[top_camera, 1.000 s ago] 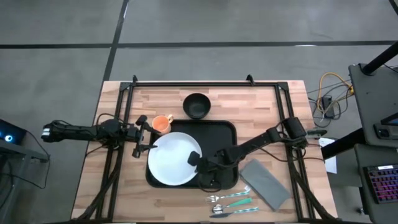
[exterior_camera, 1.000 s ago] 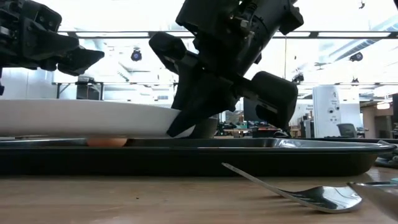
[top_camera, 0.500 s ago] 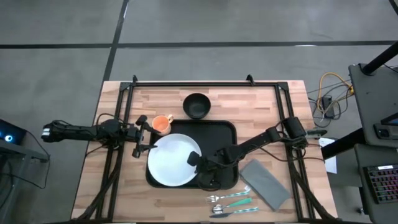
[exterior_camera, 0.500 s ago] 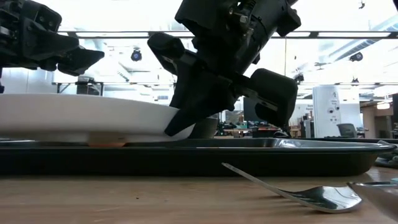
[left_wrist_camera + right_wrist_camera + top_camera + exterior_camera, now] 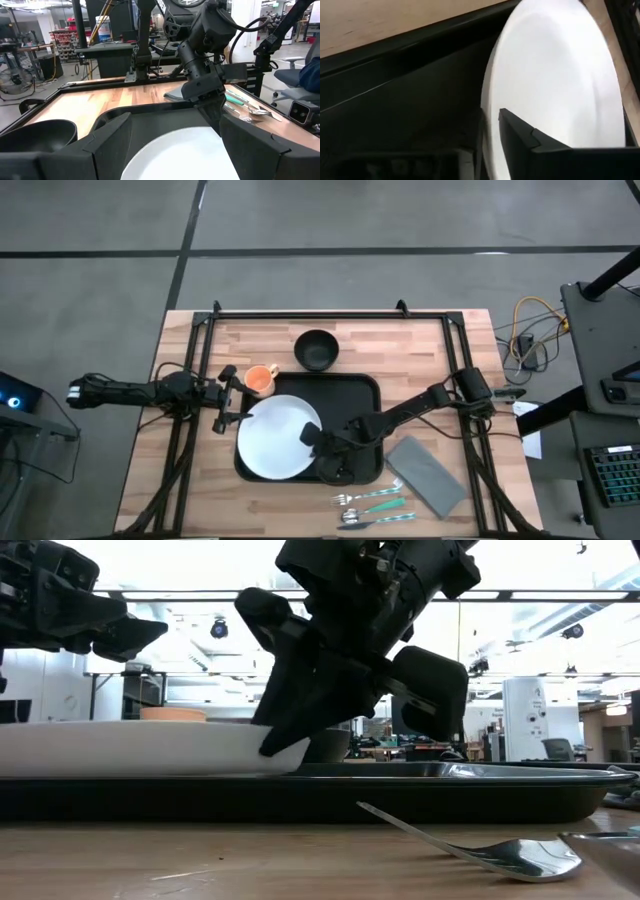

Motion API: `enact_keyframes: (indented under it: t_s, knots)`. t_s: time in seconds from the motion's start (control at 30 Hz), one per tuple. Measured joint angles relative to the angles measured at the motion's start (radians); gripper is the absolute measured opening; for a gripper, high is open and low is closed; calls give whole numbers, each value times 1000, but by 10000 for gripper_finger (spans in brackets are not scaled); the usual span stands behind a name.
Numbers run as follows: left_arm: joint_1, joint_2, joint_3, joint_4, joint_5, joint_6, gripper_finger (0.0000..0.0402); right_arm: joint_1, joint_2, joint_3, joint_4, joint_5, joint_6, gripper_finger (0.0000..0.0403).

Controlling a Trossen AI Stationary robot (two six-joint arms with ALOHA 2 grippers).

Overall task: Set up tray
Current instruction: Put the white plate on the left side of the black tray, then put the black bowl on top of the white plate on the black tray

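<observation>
The black tray (image 5: 352, 402) lies mid-table. A white plate (image 5: 275, 438) fills the tray's left half and looks level and low in the low view (image 5: 130, 745). My right gripper (image 5: 314, 438) is just opening at the plate's right rim. My left gripper (image 5: 230, 396) hovers open by the plate's far-left rim and stands above it in the low view (image 5: 95, 630). In the left wrist view the plate (image 5: 175, 155) shows between its spread fingers (image 5: 60, 160). My right gripper loosely straddles the plate's right rim (image 5: 489, 125), one finger (image 5: 540, 147) lying over the upper face and the other below the rim. It comes slanting down from the table's right (image 5: 285, 745). The plate lies about level; the tray's rim hides its base.
An orange cup (image 5: 261, 379) stands just beyond the tray's far-left corner and a black bowl (image 5: 316, 349) beyond its far edge. A grey napkin (image 5: 426, 476) lies right of the tray. Cutlery (image 5: 372, 506) lies near the front edge, with a spoon (image 5: 500, 852) up close.
My right gripper has barely moved and has begun to open at the plate's rim. The plate has sunk from a raised position to low and level on the tray; the orange cup, earlier seen beneath it in the low view, now shows above it.
</observation>
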Motion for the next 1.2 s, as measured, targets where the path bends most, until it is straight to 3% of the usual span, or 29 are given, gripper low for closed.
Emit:
enact_keyframes:
  t_s: [0.77,1.0,1.2]
  knots:
    - [0,0,0,0,0,0,280,3,-31,0,-26,8,108,135]
    - [0,0,0,0,0,0,280,1,-70,0,-106,220,145,146]
    - [-1,0,0,0,0,0,280,-33,-153,-5,-250,232,213,144]
